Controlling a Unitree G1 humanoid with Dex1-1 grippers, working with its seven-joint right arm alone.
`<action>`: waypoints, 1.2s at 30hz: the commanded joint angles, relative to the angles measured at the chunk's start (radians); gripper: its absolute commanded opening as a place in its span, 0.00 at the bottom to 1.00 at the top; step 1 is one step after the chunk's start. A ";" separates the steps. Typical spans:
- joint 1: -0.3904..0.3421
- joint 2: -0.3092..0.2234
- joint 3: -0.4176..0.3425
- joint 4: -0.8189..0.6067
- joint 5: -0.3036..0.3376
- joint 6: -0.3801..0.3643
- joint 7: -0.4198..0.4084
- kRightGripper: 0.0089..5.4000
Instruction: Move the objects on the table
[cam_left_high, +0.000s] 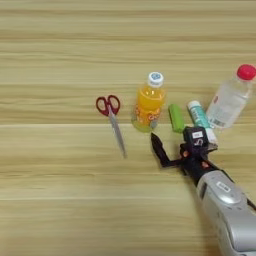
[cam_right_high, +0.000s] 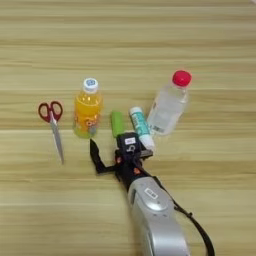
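A small orange-juice bottle (cam_left_high: 148, 104) with a white cap stands upright at the middle of the table (cam_left_high: 60, 190). To its right lie a flat light-green bar (cam_left_high: 176, 118) and a white tube with a teal label (cam_left_high: 199, 115), side by side and pointing away from me. My right gripper (cam_left_high: 176, 146) is open just in front of the bar's near end. One black finger (cam_left_high: 158, 148) points up below the juice bottle. The other side of the gripper is by the tube's near end. Nothing is between the fingers.
A clear plastic bottle with a red cap (cam_left_high: 230, 97) leans at the right, close beside the tube. Red-handled scissors (cam_left_high: 112, 121) lie left of the juice bottle, blades pointing toward me. My silver forearm (cam_right_high: 152, 215) comes in from the bottom edge.
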 joint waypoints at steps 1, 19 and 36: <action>-0.047 -0.003 -0.012 -0.021 0.000 -0.045 -0.016 1.00; -0.090 -0.007 -0.016 0.063 -0.019 -0.078 -0.039 1.00; -0.132 -0.016 -0.042 0.130 -0.035 -0.102 -0.074 1.00</action>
